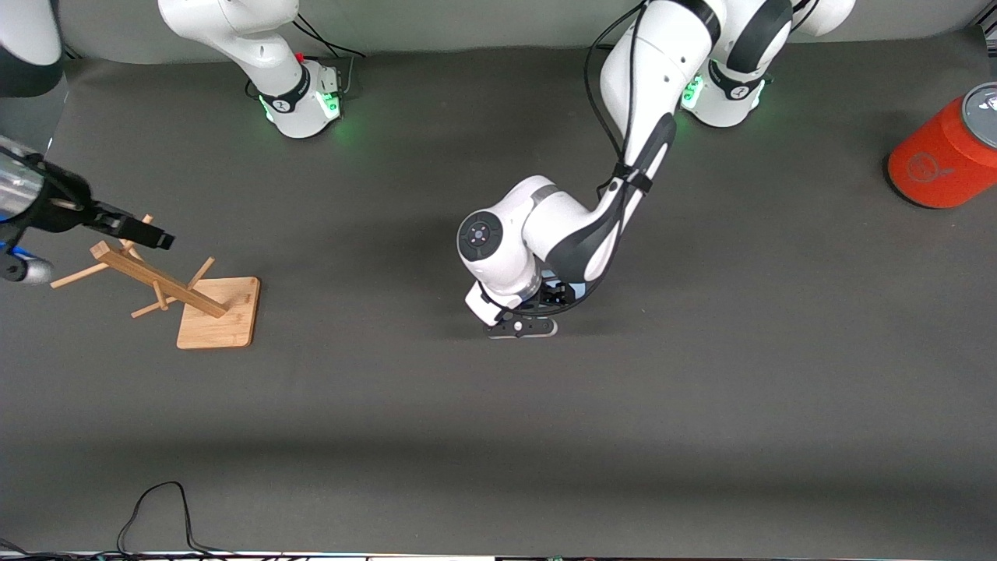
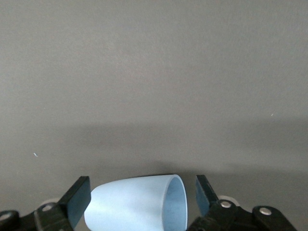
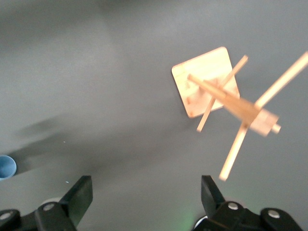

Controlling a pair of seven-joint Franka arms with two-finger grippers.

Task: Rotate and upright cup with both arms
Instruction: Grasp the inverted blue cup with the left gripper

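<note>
The pale-blue cup lies on its side on the dark mat near the middle of the table. Its darker-blue mouth faces one finger, its narrow base the other. My left gripper is above the cup, set to straddle it, open, with a thin gap at each finger. In the front view the left hand covers the cup almost entirely. My right gripper is open and holds nothing. It hovers over the wooden rack, toward the right arm's end of the table.
A wooden peg rack on a square base leans under the right gripper. A large orange cylinder with a grey top lies at the left arm's end. A black cable loops near the front edge. A small blue round shape shows in the right wrist view.
</note>
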